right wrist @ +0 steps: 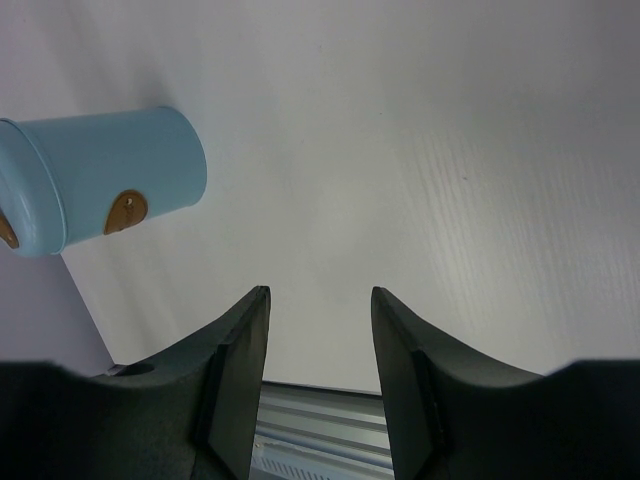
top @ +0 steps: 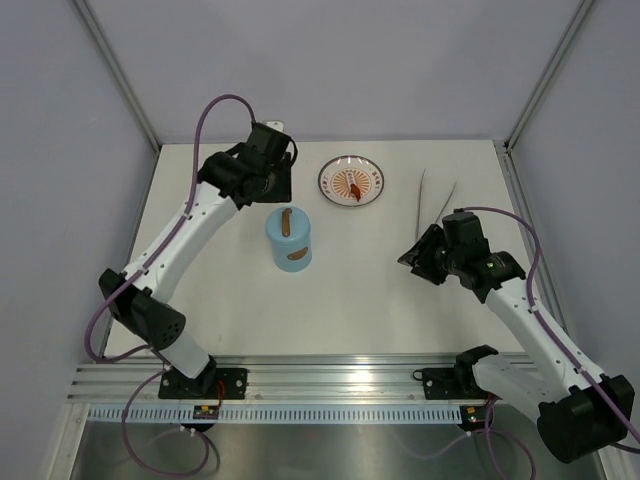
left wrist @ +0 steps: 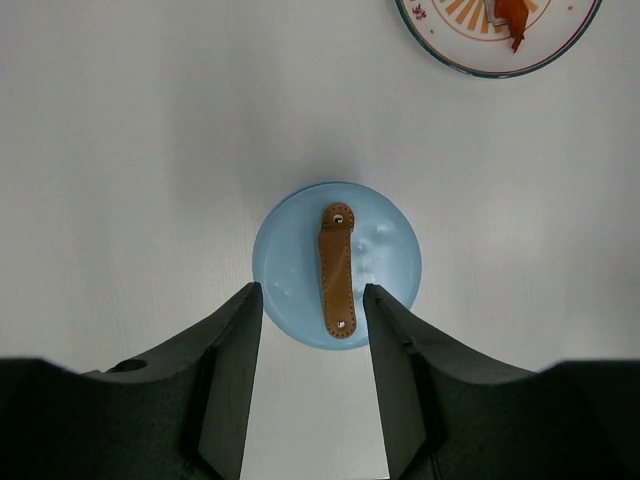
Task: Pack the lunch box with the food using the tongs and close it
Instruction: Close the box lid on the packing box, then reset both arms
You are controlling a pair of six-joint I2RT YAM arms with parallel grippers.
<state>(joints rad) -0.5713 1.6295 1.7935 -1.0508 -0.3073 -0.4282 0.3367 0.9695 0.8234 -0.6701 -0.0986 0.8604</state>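
— Where's the box (top: 289,240)?
— Mid-table, lid (left wrist: 380,250) on. Left gripper (left wrist: 311,295) hovers over it, jaws parted, empty.
— Right gripper (right wrist: 320,295)?
— Parted too, holding nothing. Tongs (top: 437,205) lie just beyond it.
— Food?
— One red-orange bit (top: 354,186), maybe more, on the plate (top: 325,180).

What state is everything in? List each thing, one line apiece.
lunch box: upright, lid on, closed.
food: one red-orange piece on the plate, not packed.
plate: lying flat, holding the food.
tongs: lying flat, untouched.
left gripper: open, empty, above the lunch box.
right gripper: open, empty.
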